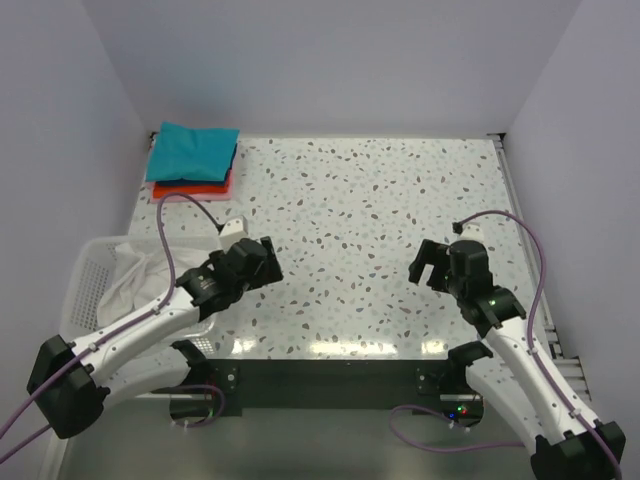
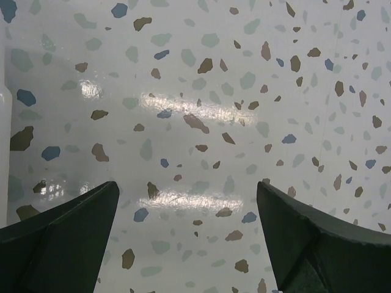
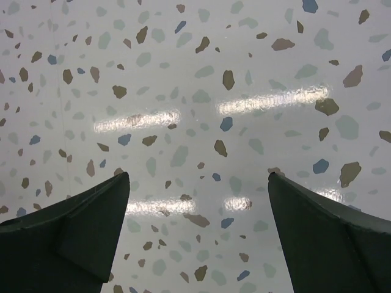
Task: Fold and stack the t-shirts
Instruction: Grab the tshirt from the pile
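Note:
A folded teal t-shirt point(image 1: 195, 150) lies on a folded red-orange t-shirt point(image 1: 188, 188) at the table's far left corner. A crumpled white t-shirt point(image 1: 135, 285) sits in the white mesh basket point(image 1: 82, 272) at the near left. My left gripper point(image 1: 268, 262) hovers just right of the basket, open, with nothing between its fingers point(image 2: 73, 226). My right gripper point(image 1: 425, 268) hangs open over the right half of the table, also holding nothing. Both wrist views, around the left gripper point(image 2: 186, 189) and the right gripper point(image 3: 198, 177), show only speckled tabletop point(image 3: 201, 79).
Pale walls close in the table on the left, back and right. A metal rail point(image 1: 520, 220) runs along the right edge. Purple cables point(image 1: 185, 205) loop off both arms. The arm bases sit at the dark near edge point(image 1: 330, 385).

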Controlling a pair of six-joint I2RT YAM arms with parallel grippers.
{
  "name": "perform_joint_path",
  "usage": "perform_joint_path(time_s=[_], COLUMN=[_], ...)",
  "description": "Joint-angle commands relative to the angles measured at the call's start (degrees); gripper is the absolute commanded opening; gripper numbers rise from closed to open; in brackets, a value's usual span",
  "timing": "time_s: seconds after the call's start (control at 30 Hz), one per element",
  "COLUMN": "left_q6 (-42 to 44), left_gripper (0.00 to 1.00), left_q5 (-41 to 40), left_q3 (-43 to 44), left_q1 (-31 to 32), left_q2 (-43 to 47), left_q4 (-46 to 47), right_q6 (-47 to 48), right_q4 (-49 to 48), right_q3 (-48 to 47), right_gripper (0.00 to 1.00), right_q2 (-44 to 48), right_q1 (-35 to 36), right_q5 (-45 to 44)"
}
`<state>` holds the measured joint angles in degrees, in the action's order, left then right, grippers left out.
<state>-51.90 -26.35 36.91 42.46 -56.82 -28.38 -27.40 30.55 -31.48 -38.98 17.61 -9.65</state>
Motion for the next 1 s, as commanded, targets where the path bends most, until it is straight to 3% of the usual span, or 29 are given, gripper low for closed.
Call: perform_joint_path(time_s=[0.0,0.33,0.5,0.67,0.73,0.8,0.83,0.97], left_q6=[0.6,1.9,-3.5,-7.6,-6.1,-2.9,-2.7,-4.5], left_gripper=[1.0,1.0,1.0,1.0,1.0,1.0,1.0,1.0], left_q5=[-0.8,-6.1,-18.8,-16.7,-15.1,-8.6,-6.7,-4.3], left_q3=[3.3,14.4,24.7,28.8,27.3,25.9,25.8,22.3], left_q1=[0.2,0.3,-2.6,-19.7,-23.6,-31.1,-35.8,-43.8], left_q2=[-0.7,-4.6,-5.8,-6.8,-6.1,-7.1,-7.8,-10.3], left_q4=[1.0,-6.3,-21.0,-27.8,-23.9,-21.3,-22.3,-24.3], right_q6=[-0.2,0.6,1.3,2.0,2.3,2.4,2.4,2.7], right_q4=[0.3,0.6,1.7,0.2,-0.7,0.2,0.1,-0.7], right_q3=[-2.1,-3.6,-4.7,-3.9,-3.8,-4.5,-4.6,-4.2], right_gripper=[0.99,0.99,0.99,0.99,0.99,0.99,0.99,0.99], right_q2=[0.7,-0.4,-1.8,-2.4,-2.9,-3.7,-3.8,-4.8], right_q1=[0.0,0.1,-0.1,-0.1,0.0,0.0,0.0,-0.1], right_q5=[-2.4,-3.4,-2.8,-1.2,-0.7,-0.9,-0.7,0.1])
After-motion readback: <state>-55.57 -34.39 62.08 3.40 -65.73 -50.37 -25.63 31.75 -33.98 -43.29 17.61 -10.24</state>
